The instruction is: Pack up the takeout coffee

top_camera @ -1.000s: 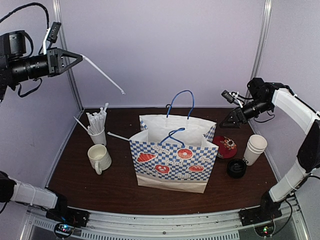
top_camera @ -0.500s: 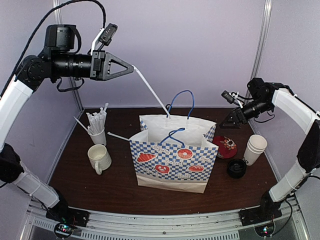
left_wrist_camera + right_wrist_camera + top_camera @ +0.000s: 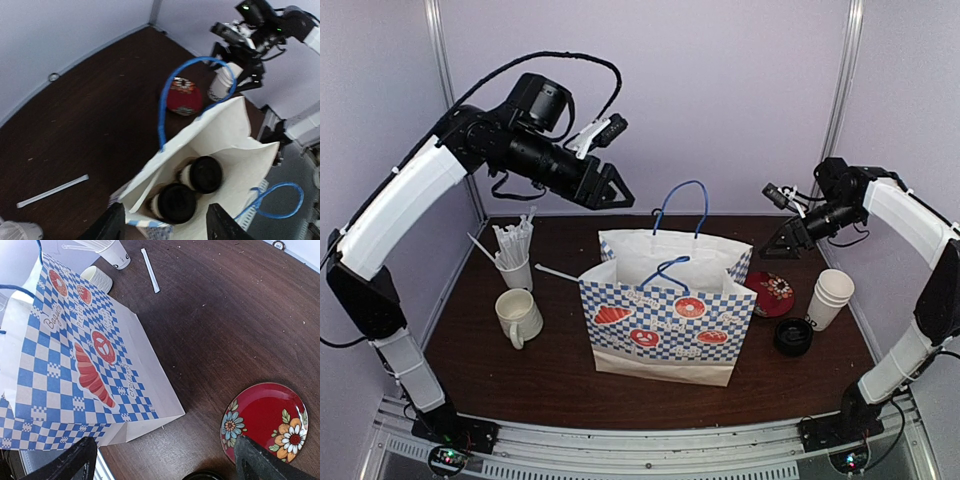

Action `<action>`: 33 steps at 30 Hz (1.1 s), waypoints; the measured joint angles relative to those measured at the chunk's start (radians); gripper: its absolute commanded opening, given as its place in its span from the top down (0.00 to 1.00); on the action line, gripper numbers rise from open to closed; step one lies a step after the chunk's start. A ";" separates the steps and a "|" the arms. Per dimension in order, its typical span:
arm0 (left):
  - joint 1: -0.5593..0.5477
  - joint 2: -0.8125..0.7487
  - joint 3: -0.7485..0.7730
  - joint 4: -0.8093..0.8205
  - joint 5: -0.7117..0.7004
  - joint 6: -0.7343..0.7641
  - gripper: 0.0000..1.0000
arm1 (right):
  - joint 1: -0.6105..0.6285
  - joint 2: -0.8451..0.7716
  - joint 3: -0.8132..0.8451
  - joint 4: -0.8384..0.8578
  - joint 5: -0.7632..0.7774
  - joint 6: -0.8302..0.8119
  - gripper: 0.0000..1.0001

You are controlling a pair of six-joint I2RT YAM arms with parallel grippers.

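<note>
Takeout coffee cups (image 3: 175,202), two of them with black lids, stand upright side by side inside the paper bag (image 3: 227,135), the second at 2 o'clock from the first. The left wrist camera looks at an angle into the bag's open mouth. The left tool (image 3: 166,220) hangs above the cups with its fingers apart and nothing between them. A wrapped straw (image 3: 52,191) lies flat on the table (image 3: 90,100) at 9 o'clock from the bag, and a red plate (image 3: 183,96) sits at 12 o'clock.

From overhead, the blue-checked bag stands upright mid-table with its blue handles (image 3: 682,200) raised, and the cups inside are hidden. The left tool is above the bag's far left corner. The right tool (image 3: 770,247) hovers at 2 o'clock from the bag, raised off the table. A stack of white paper cups (image 3: 831,297) and a loose black lid (image 3: 792,336) stand at 3 o'clock. A cream mug (image 3: 518,316) and a cup of straws (image 3: 515,265) stand at 9 o'clock.

The right wrist camera shows its tool's fingers spread wide and empty, with the bag's side at 10 o'clock and the plate at 4 o'clock.
</note>
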 measured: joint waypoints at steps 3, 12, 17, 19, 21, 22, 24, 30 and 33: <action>0.023 -0.127 -0.105 -0.018 -0.263 0.036 0.47 | 0.000 0.000 -0.010 0.000 0.001 -0.001 0.00; 0.460 -0.526 -0.601 0.006 -0.675 -0.009 0.50 | 0.000 0.000 -0.017 0.002 0.003 -0.013 0.01; 0.610 -0.531 -0.750 0.034 -0.599 -0.045 0.50 | 0.000 0.000 -0.021 0.002 0.004 -0.024 0.01; 0.654 -0.521 -0.779 0.048 -0.556 -0.057 0.50 | 0.000 0.000 -0.021 0.002 0.004 -0.026 0.01; 0.685 -0.509 -0.793 0.070 -0.518 -0.065 0.52 | 0.000 0.000 -0.021 0.002 0.004 -0.027 0.01; 0.696 -0.502 -0.795 0.083 -0.502 -0.069 0.53 | 0.000 0.000 -0.021 0.002 0.004 -0.027 0.01; 0.715 -0.487 -0.795 0.111 -0.474 -0.073 0.55 | 0.000 0.000 -0.021 0.002 0.004 -0.027 0.00; 0.774 -0.420 -0.797 0.191 -0.393 -0.078 0.74 | 0.000 0.000 -0.022 0.002 0.006 -0.030 0.01; 0.790 -0.385 -0.797 0.215 -0.373 -0.082 0.85 | 0.000 0.000 -0.026 0.003 0.007 -0.030 0.01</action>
